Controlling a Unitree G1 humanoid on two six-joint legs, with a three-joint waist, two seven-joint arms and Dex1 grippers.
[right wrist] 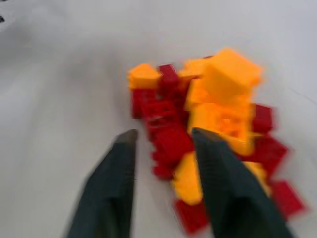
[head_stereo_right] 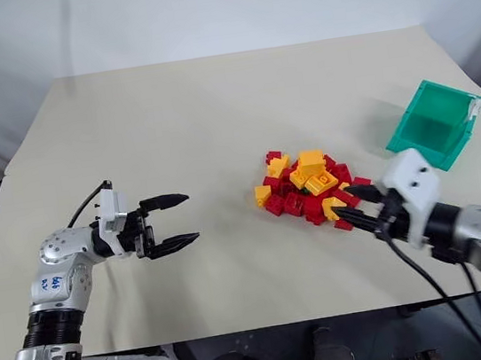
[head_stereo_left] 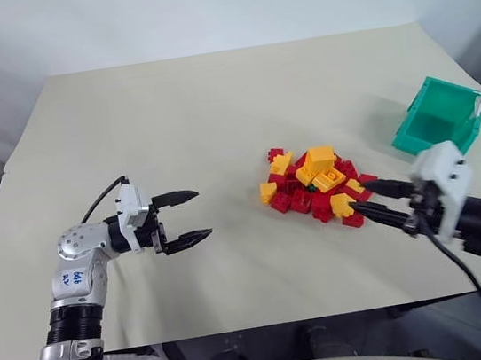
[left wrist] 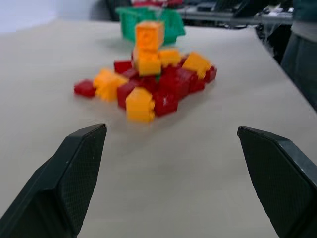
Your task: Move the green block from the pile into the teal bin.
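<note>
The right gripper point(head_stereo_left: 370, 197) is raised well above the table, beside the pile, its two fingers a narrow gap apart and pinching nothing, tips at the near right fringe of the pile point(head_stereo_left: 315, 186). Its wrist view shows them closing in on red and yellow bricks. The left gripper point(head_stereo_left: 193, 214) hangs well apart to the left, fingers spread wide and empty, aimed across at the heap.

By size: the table point(head_stereo_left: 169, 118) comes first, pale and broad. Next is the bin point(head_stereo_left: 436, 117), teal, tilted, standing beyond and right of the pile, well apart from it. Then the pile itself, red bricks low and yellow ones stacked on top. Smallest is the green block point(head_stereo_left: 312, 188), a mere sliver near the heap's middle, wedged under yellow bricks; how it lies cannot be told.

The risk, as a judgement: the block is buried, so a direct pinch would likely catch a red or yellow brick instead. Narrow fingers pushed in from the fringe could scatter bricks, topple the yellow stack, or shove the green one deeper. Digging blindly might also sweep bricks off the near edge.
</note>
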